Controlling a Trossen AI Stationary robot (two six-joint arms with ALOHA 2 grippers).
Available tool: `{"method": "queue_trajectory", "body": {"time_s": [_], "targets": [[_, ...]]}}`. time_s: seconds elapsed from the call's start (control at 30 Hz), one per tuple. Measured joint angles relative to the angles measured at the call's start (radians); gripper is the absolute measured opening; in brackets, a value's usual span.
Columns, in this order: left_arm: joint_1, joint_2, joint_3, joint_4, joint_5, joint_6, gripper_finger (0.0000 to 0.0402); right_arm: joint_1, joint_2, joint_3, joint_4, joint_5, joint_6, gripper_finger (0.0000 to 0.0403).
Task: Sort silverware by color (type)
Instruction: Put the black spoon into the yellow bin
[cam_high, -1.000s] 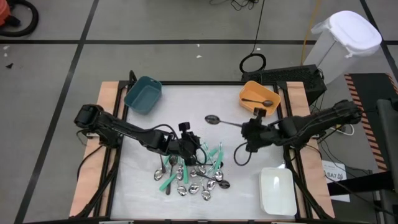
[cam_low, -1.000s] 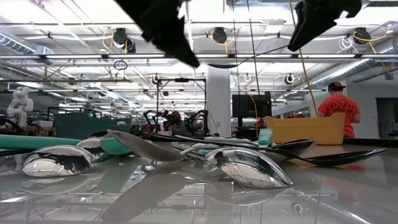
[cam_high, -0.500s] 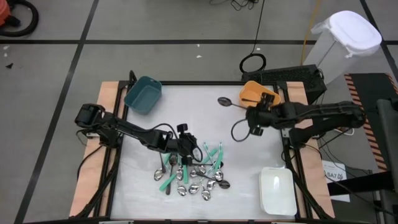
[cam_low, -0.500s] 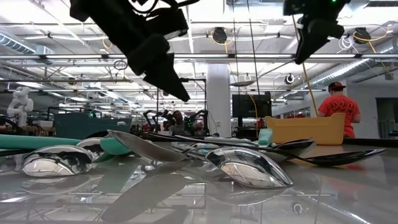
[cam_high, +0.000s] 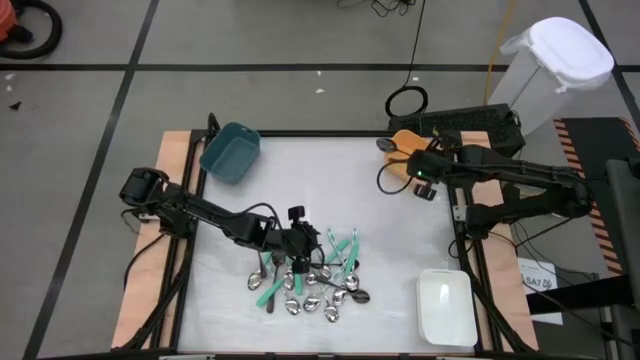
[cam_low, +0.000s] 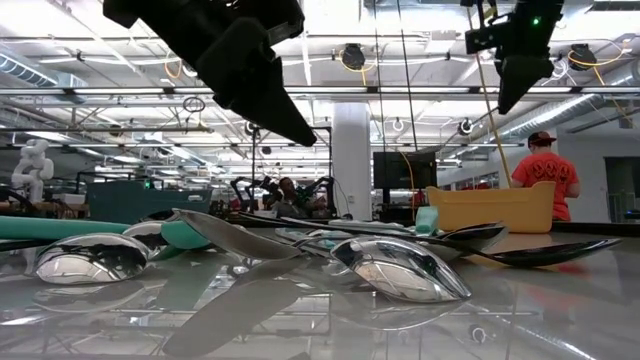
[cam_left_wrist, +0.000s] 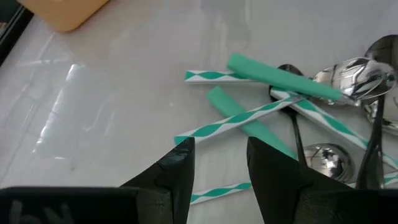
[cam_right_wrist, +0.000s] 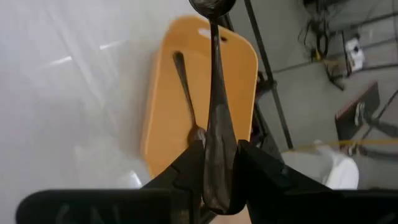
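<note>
Dark spoon riding stiff, slick, handle pinched in right gripper over orange bin; left gripper hovering spread over pile.

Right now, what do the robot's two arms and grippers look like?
Both arms are dark, slim and jointed. The left gripper has two black wedge-shaped fingers; the right gripper has the same black fingers. Black cables loop beside each wrist in the high view, and a small green light glows on the right arm.

Right gripper holds a dark spoon over the orange bin, upper right; left gripper hovers over the silverware pile.
</note>
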Motion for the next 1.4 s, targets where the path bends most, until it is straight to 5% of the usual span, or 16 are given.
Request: {"method": "queue_trajectory", "body": {"time_s": [0.43,1.4], "targets": [[0.0,0.0,0.0,-0.001,0.007,0.004,0.0147,-0.179,0.0,-0.069,-0.014,-0.1,-0.122,0.0076],[0.0,0.0,0.001,0.022,0.033,0.007,0.0147,-0.373,0.071,-0.176,0.158,-0.208,-0.409,0.0082]]}}
